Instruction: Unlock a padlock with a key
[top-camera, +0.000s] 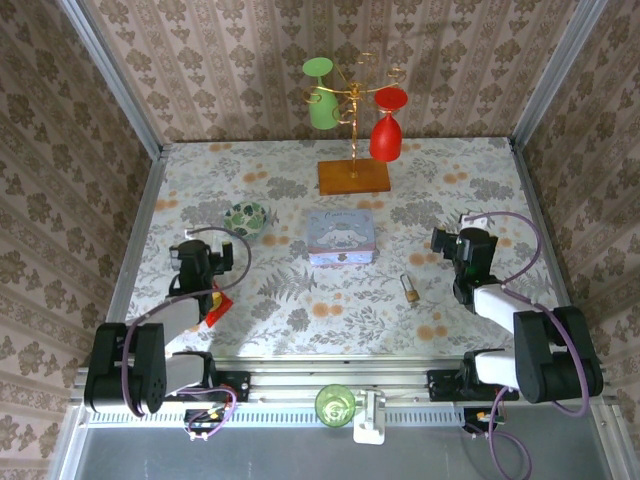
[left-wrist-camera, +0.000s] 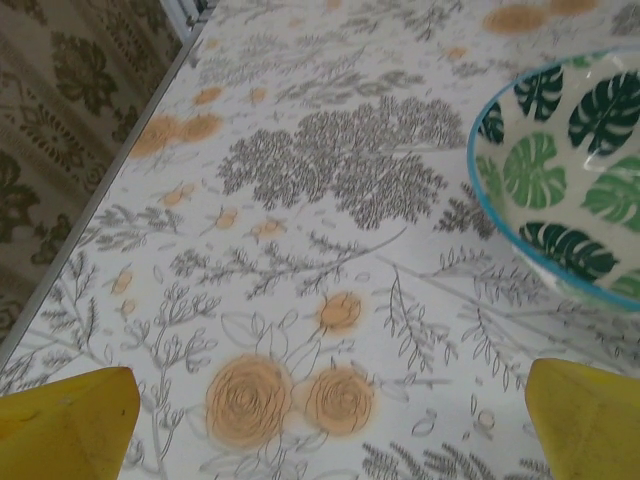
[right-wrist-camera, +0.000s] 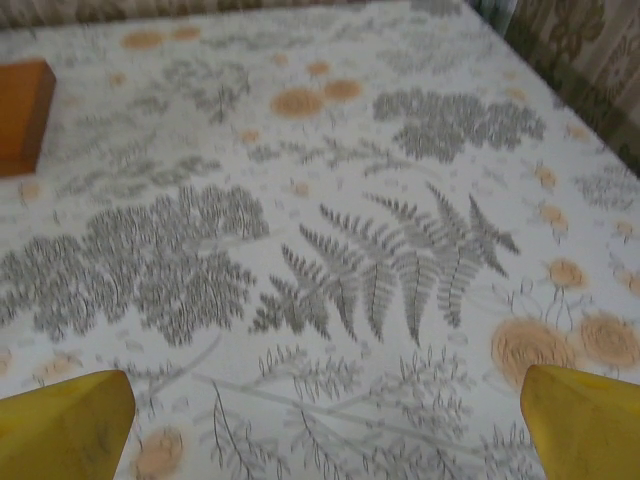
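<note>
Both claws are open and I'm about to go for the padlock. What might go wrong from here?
1. The padlock is tiny and lies loose on the table. A slightly off pinch by the right claw would likely slide it rather than lift it.
2. The tin box sits near the padlock, so an approach from that side might bump it.
3. The red-and-yellow packet lies under the left arm. Swinging that arm across could drag it.

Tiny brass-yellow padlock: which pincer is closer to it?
Right. The right pincer sits just up and right of the tiny brass-yellow padlock; the left pincer is far off to its left, beside the leaf-patterned bowl.
</note>
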